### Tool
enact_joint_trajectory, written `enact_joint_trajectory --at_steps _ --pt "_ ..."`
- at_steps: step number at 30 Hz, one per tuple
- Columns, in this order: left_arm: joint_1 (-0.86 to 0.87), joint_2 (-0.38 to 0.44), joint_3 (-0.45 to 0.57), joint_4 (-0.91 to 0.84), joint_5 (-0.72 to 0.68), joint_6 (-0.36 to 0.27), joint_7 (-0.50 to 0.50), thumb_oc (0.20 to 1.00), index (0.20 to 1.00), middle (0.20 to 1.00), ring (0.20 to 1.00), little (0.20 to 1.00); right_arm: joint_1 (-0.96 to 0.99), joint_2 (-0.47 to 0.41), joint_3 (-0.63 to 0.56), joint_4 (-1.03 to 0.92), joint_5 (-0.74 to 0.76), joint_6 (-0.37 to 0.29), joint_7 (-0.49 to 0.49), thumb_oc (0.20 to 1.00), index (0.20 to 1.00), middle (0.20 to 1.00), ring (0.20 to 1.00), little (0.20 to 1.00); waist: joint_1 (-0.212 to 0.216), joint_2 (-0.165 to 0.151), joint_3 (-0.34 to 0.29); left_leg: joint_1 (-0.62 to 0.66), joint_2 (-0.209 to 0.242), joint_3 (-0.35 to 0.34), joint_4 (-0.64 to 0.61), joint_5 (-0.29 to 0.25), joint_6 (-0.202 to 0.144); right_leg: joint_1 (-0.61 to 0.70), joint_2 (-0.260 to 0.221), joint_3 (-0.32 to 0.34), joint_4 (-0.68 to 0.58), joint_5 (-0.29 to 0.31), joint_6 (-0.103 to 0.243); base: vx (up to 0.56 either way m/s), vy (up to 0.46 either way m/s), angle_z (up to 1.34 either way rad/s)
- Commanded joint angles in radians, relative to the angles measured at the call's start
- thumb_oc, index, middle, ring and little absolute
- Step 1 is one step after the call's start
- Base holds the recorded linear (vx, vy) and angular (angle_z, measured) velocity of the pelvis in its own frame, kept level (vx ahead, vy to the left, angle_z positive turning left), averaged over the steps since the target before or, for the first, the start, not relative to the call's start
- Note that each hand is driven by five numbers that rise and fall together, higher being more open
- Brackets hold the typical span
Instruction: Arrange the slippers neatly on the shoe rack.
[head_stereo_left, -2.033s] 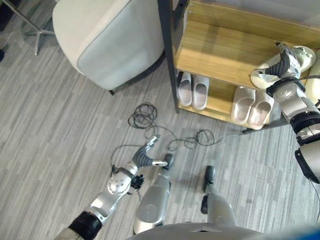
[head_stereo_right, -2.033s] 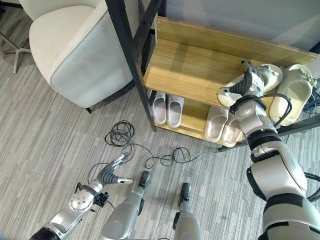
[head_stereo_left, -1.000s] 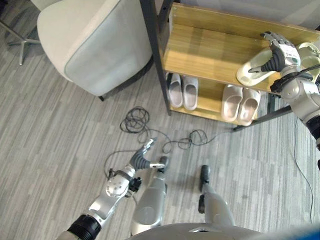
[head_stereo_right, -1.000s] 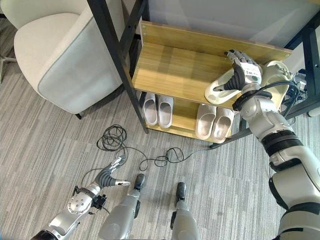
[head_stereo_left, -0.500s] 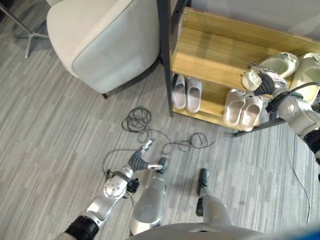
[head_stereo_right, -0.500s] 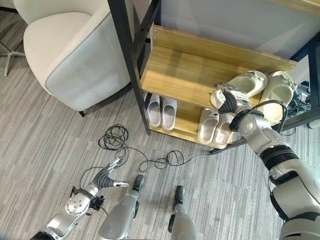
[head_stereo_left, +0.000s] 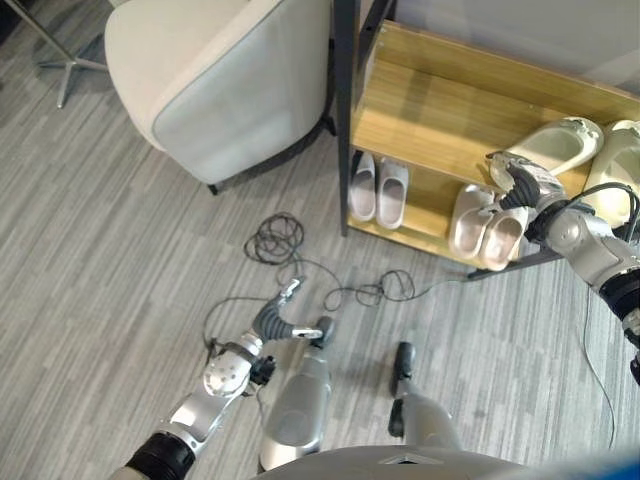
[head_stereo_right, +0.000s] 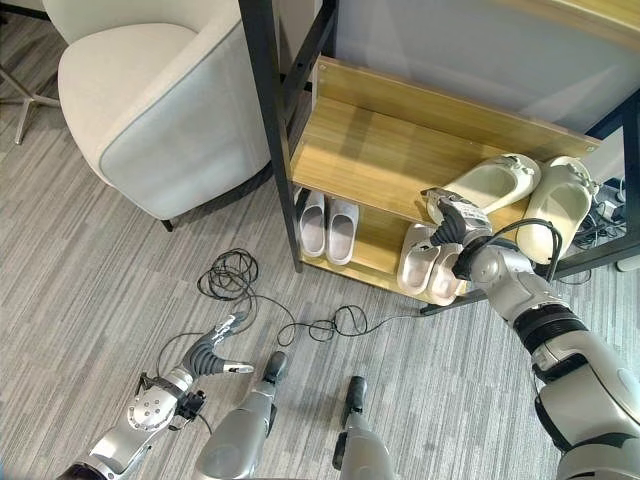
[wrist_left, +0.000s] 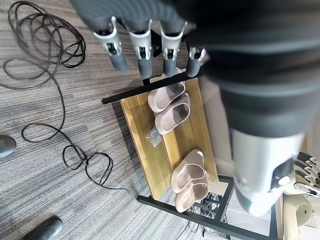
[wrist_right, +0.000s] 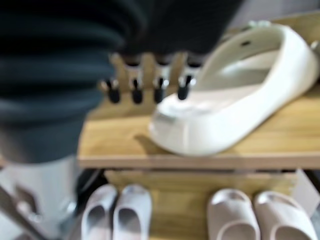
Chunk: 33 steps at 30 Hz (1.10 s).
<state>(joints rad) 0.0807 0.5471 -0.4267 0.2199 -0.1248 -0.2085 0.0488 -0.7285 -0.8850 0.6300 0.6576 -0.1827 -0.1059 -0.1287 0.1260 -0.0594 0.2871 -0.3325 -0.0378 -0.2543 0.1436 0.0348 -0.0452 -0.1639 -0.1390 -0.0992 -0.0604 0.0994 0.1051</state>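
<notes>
Since half a second ago, the right hand (head_stereo_right: 452, 222) is being drawn a little away from the heel of the cream slipper (head_stereo_right: 492, 183), and that slipper is now lying freed on the rack's upper shelf.

The shoe rack (head_stereo_right: 375, 150) is being shown beside a pale armchair (head_stereo_right: 150, 100), with its wooden upper shelf mostly bare on the chair side. On the lower shelf two pairs are sitting side by side: white slippers (head_stereo_right: 326, 226) near the black upright, pinkish slippers (head_stereo_right: 427, 268) further along. The cream slipper is lying at an angle on the upper shelf, its heel toward the shelf's front edge and its toe close to its mate (head_stereo_right: 555, 206), which is resting at the rack's far end.

In the right wrist view the right hand's fingers (wrist_right: 136, 94) are hanging straight and relaxed just beside the heel, nothing being grasped. The left hand (head_stereo_left: 275, 318) is being held low over the floor with fingers loosely extended, idle, near a coiled cable (head_stereo_left: 280, 236).

The cream slipper is judged to be light, thick-soled moulded foam: springy rather than stiff, not fragile, probably sliding readily on smooth wood. A hold across the heel rim or the strap edge is judged best for turning it parallel to its mate.
</notes>
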Motion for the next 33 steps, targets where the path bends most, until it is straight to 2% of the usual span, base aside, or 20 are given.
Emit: enact_joint_trajectory --at_steps 1,8,18,33 --pt "0.040 0.020 0.004 -0.042 0.037 -0.051 -0.006 1.000 1.000 1.000 1.000 1.000 0.065 -0.093 -0.022 -0.017 -0.015 -0.008 0.014 1.000 1.000 1.000 1.000 1.000 0.015 0.008 -0.033 0.042 -0.015 0.003 -0.044 -0.062 0.007 -0.025 -0.005 -0.008 0.155 -0.145 0.032 0.00 0.000 0.00" --pt "0.043 0.022 0.008 -0.044 0.043 -0.048 -0.010 1.000 1.000 1.000 1.000 1.000 0.113 -0.112 -0.051 -0.012 -0.019 -0.003 0.024 1.000 1.000 1.000 1.000 1.000 0.010 0.009 -0.035 0.049 -0.015 0.004 -0.053 -0.059 0.007 -0.022 -0.006 -0.010 0.159 -0.146 0.033 0.00 0.000 0.00" --pt "0.051 0.010 0.017 -0.027 0.021 -0.043 -0.017 1.000 1.000 1.000 1.000 1.000 0.121 -0.134 -0.090 0.093 -0.047 0.018 -0.001 1.000 1.000 1.000 1.000 1.000 0.001 0.013 -0.042 0.056 -0.017 0.006 -0.062 -0.056 0.009 -0.022 -0.009 -0.010 0.163 -0.149 0.032 0.00 0.000 0.00" --pt "0.068 0.000 0.041 -0.019 0.000 -0.027 -0.028 1.000 1.000 1.000 1.000 1.000 0.209 -0.207 -0.182 -0.024 -0.033 0.027 0.012 1.000 1.000 1.000 1.000 1.000 -0.025 0.004 -0.050 0.058 -0.011 0.013 -0.064 -0.057 0.009 -0.022 -0.004 -0.004 0.170 -0.154 0.031 0.00 -0.001 0.00"
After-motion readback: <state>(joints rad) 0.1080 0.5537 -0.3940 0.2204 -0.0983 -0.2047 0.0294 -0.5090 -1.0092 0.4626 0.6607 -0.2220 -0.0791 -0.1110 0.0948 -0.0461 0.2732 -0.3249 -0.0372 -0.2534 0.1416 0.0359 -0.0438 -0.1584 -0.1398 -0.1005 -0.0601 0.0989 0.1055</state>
